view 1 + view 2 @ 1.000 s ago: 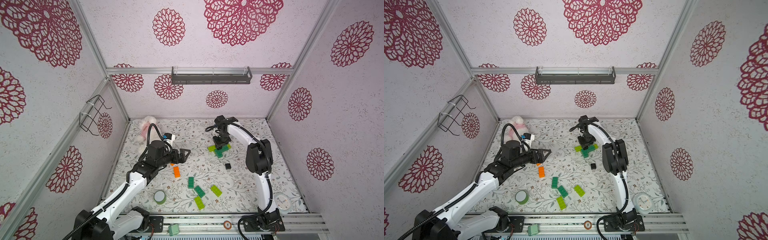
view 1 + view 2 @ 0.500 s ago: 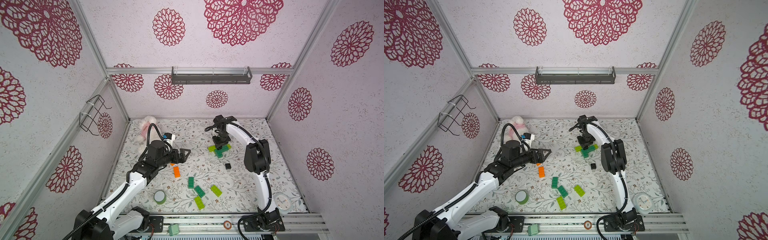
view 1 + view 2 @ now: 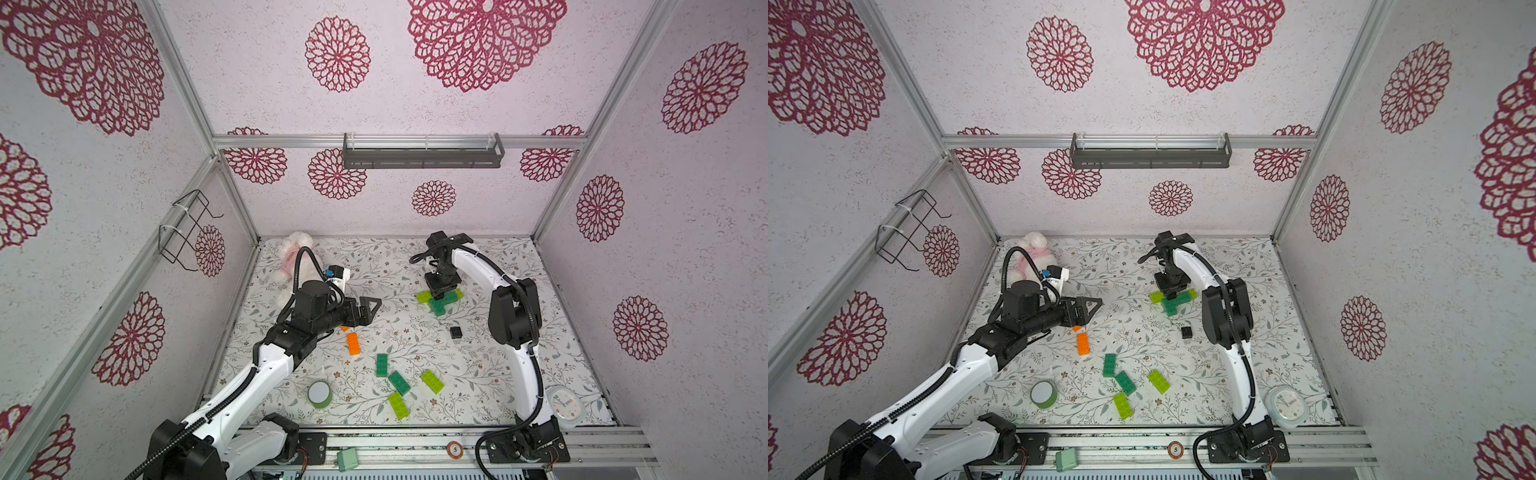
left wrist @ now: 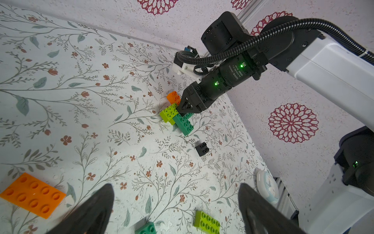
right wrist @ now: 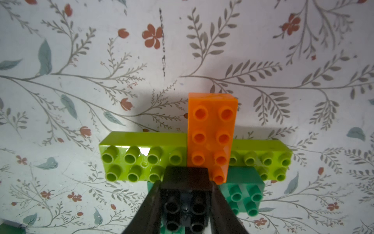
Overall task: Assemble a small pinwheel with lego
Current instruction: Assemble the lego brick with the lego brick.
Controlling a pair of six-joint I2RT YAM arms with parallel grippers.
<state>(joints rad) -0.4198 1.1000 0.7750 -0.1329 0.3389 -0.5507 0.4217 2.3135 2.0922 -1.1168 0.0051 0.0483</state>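
Taking the mat as a clock face with the back wall at twelve, we begin at eleven, where a plush toy (image 3: pixel 292 255) lies in the corner. At ten the left gripper (image 3: pixel 371 306) hangs above the mat, jaws spread wide with nothing between them. Toward nine a loose orange brick (image 3: pixel 353 344) lies flat, and at seven stands a green tape roll (image 3: pixel 319 394). Around six we find four loose pieces close together: two dark green bricks (image 3: pixel 381 365) and two lime bricks (image 3: pixel 432 381). At one the half-built pinwheel (image 3: pixel 439 308) rests on the mat. In the right wrist view its lime arms (image 5: pixel 141 156) run crosswise, an orange arm (image 5: pixel 212 125) overlaps them and a dark green arm (image 5: pixel 245 194) points the opposite way. The right gripper (image 3: pixel 439 292) stands straight over the hub, its fingers (image 5: pixel 150 204) flanking a black square brick (image 5: pixel 185 176) there. Whether they press on it or stand just clear, we cannot tell. A second black brick (image 3: pixel 456 332) lies loose toward three, and a small clock (image 3: pixel 563 405) sits at five.
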